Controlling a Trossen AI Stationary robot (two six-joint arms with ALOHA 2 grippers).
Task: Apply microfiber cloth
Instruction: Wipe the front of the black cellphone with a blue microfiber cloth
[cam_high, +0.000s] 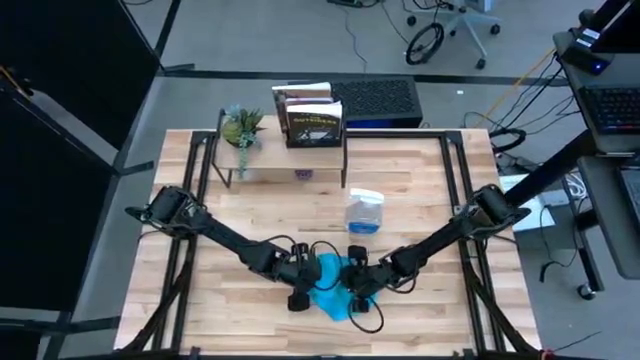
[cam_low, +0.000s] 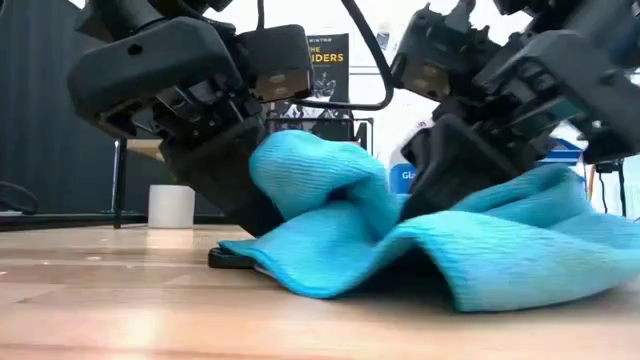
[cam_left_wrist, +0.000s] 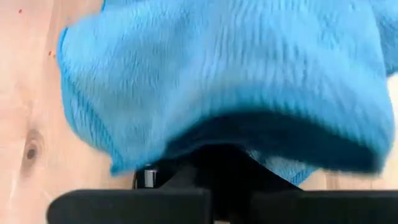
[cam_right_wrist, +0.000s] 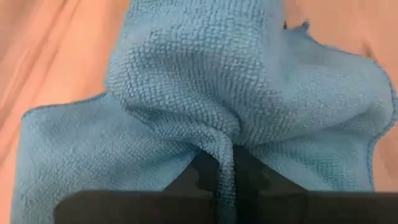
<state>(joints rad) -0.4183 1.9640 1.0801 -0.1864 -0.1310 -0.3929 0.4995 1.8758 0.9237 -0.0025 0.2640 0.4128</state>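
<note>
The microfiber cloth (cam_high: 333, 285) is seen at the lower centre of the high view, bunched on the wooden surface (cam_high: 420, 190) between the two arms. In the low view it is draped in soft folds over a thin dark object (cam_low: 232, 258), only an edge of which shows at the lower left of the cloth; what that object is cannot be told for certain.

The right hand (cam_right_wrist: 227, 180) is closed on a pinched ridge of the cloth, as is shown in the right wrist view, where the fabric is gathered into a crease between the dark fingers. The left hand (cam_low: 235, 195) is pressed against the other side of the cloth, but whether its fingers are open or closed cannot be told, since they are covered by fabric in the left wrist view.

The step in hand is judged to be the spreading or pressing of the cloth over the object beneath it. For the next move, a steady pull by the right hand is called for, so that the folds are flattened and the cloth is laid evenly, while the object underneath is not dragged along.

A clear spray bottle (cam_high: 364, 212) stands well apart, towards the upper centre of the surface.
</note>
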